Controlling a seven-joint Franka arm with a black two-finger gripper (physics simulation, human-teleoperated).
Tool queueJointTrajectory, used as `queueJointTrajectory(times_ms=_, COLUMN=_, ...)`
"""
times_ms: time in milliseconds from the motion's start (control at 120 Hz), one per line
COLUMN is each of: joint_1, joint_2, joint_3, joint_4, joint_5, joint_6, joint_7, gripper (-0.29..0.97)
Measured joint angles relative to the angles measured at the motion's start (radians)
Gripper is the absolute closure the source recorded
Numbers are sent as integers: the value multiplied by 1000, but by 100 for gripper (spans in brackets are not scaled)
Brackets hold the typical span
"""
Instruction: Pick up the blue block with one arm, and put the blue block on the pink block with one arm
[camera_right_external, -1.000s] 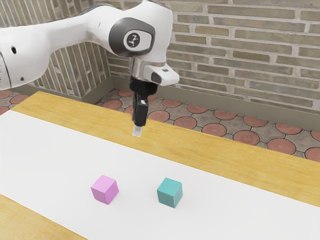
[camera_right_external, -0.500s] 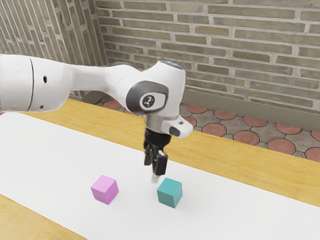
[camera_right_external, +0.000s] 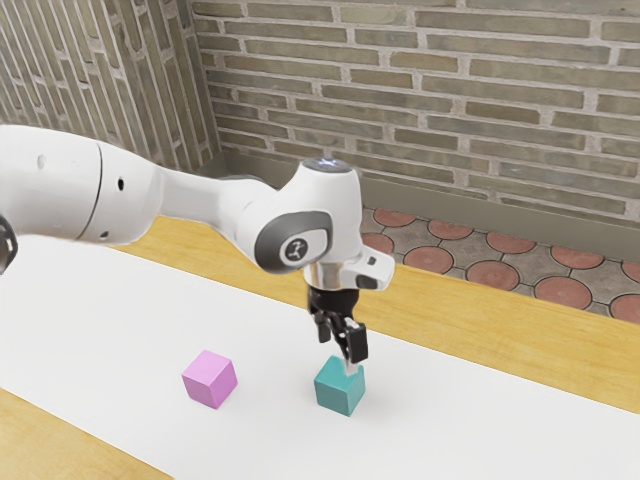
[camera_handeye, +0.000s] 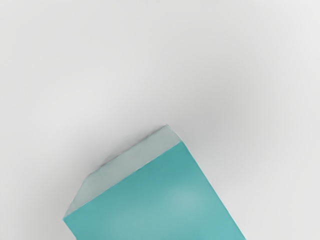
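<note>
Pink block sits bare on the bench — nothing stacked. Toward the exterior view's right, the blue block rests on the bench, my tool right at its top. Can't tell if the tool's apart or together — I'd say lifting and stacking are left.

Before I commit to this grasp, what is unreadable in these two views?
Exterior view: the tool covers the blue block's top back corner; contact between them cannot be told.
Wrist view: the blue block runs off the frame's edge, so its near sides are missing.
Exterior view: the arm is cut off at the view's left edge, base included.
Exterior view: the pink block's far faces are turned away.
</note>
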Motion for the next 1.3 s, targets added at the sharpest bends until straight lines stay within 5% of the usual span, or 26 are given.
queueJointTrajectory(times_ms=1300, joint_1=-2, joint_2=132, joint_3=24, joint_4=18, joint_5=-3, joint_6=80, joint_7=-375, gripper=0)
